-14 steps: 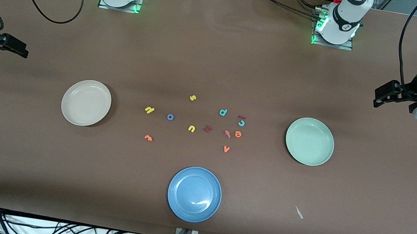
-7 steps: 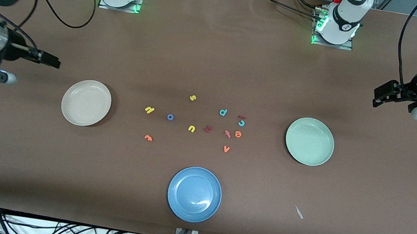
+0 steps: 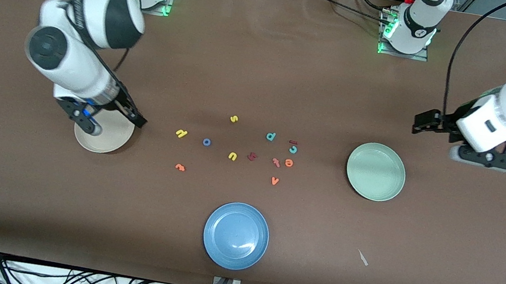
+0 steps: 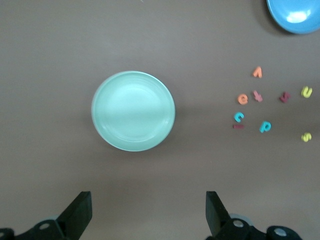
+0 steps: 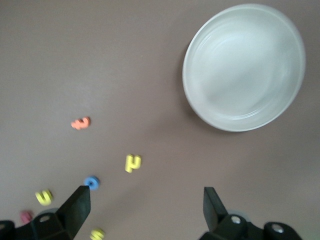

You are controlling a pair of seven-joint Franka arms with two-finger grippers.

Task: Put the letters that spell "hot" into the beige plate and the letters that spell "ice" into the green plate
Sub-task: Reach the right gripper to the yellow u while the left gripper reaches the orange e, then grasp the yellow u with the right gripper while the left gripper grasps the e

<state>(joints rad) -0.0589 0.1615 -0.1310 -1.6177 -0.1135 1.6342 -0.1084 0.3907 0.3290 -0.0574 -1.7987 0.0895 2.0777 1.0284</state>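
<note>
1. Your letters lie loose in one cluster at the middle of the table (image 3: 264, 63), between the two target plates; none is sorted yet, so I judge the task to be at its opening reach.
2. The "hot" set sits at the cluster's end toward the right arm: the yellow h (image 3: 181, 134), the blue o (image 3: 207, 142) just beside it, and the orange t (image 3: 180, 167) nearer the front edge. The beige plate (image 3: 105, 142) lies toward the right arm's end of the table and holds nothing visible.
3. The "ice" set is bunched toward the left arm's end of the cluster: the dark red i (image 3: 293, 142), the teal c (image 3: 293, 149) just beside it, and the orange e (image 3: 289, 163). The green plate (image 3: 376, 172) is empty.
4. Note the decoys among them: the yellow s (image 3: 234, 119), the yellow u (image 3: 232, 156), the teal d (image 3: 271, 136), the orange v (image 3: 274, 181) and two reddish letters. The blue plate (image 3: 236, 235) near the front edge is not a target.
5. Your right gripper (image 3: 138, 121) hangs over the beige plate's rim on the side facing the h, arm folded down from its base, fingers spread wide and empty.
6. Your left gripper (image 3: 420, 122) hovers over bare table near the green plate, toward the base edge, wrist level, fingers apart and empty.
</note>
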